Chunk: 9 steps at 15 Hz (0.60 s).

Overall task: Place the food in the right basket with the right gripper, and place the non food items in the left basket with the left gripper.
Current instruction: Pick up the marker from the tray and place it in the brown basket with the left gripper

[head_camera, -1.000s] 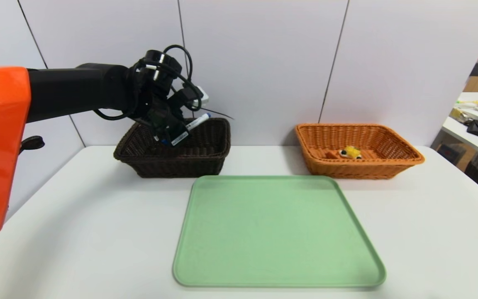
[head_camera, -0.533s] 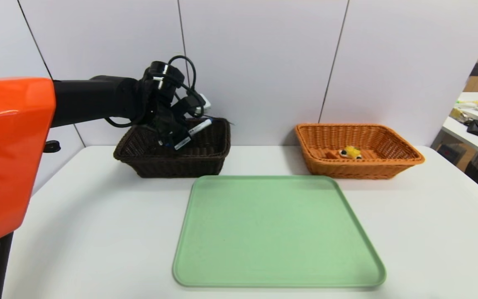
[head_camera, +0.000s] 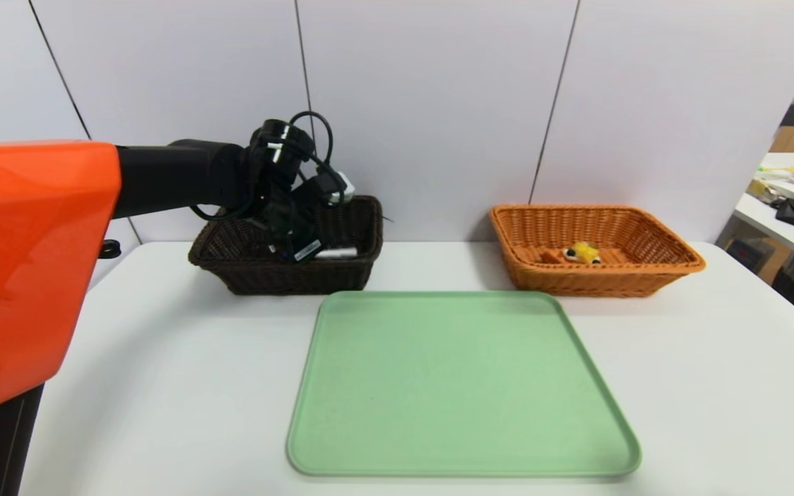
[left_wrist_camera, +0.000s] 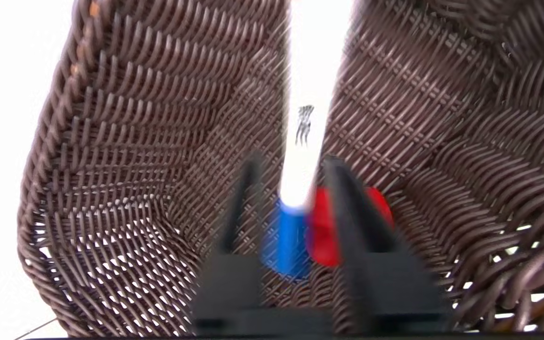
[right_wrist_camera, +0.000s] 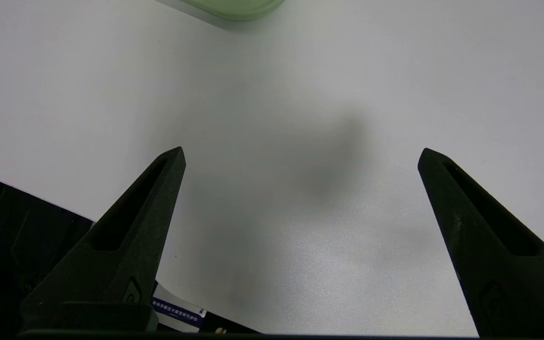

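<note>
Marker pen [left_wrist_camera: 307, 118], white barrel with blue end, lies inside the left basket [head_camera: 287, 272], the dark brown wicker one at about 10 o'clock on the white table [head_camera: 163, 386] in head view; only a short white stretch of the barrel shows there, low against the basket's inner wall, just right of the left gripper [head_camera: 297, 241]; left gripper reaches down into that basket from the left arm; in the left wrist view its two black fingers [left_wrist_camera: 241, 203] stand slightly apart with the pen's blue end between them, a visible gap on at least one side, so jaws read as parted, not pinching; picture is blurred, so contact with the pen can't be ruled out; red rubber duck [left_wrist_camera: 324, 231] sits on the basket floor right beside the pen's blue end, partly hidden behind one finger; waffle wedge [head_camera: 579, 253], yellow topping and dark berries, lies on the floor of the right basket [head_camera: 645, 272], orange-tan wicker at about 2 o'clock; green tray [head_camera: 462, 386] sits dead centre, just in front of both baskets, nothing on it; right gripper [right_wrist_camera: 300, 189] parked above bare table near the robot's right side, jaws spread wide, nothing between them; a corner of the tray is visible in the right wrist view at the far edge.
</note>
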Available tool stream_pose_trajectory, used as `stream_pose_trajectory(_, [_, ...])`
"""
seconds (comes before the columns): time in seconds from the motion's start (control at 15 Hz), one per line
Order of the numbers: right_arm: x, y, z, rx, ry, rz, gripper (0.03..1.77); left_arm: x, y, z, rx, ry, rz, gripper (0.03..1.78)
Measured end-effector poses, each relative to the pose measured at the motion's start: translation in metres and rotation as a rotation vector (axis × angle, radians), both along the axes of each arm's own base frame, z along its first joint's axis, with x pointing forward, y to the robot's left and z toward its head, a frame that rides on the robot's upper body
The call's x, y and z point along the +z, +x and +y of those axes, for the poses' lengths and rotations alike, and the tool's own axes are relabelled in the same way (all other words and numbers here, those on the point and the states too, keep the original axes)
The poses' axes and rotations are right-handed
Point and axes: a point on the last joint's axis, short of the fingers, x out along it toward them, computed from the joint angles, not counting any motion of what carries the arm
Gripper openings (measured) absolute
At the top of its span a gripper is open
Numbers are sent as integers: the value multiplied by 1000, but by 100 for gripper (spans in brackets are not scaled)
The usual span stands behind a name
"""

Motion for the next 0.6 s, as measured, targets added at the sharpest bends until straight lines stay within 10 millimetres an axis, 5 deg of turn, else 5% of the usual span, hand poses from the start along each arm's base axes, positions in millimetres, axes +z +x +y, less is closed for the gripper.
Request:
stream_pose_trajectory(0.27, [0,0,0,0,-1,1,170,-1,1,-1,-1,-1,-5,103])
stream_pose_trajectory(0.6, [0,2,1,2,-3,5,170,11,-7,2,-5,-22,-9,135])
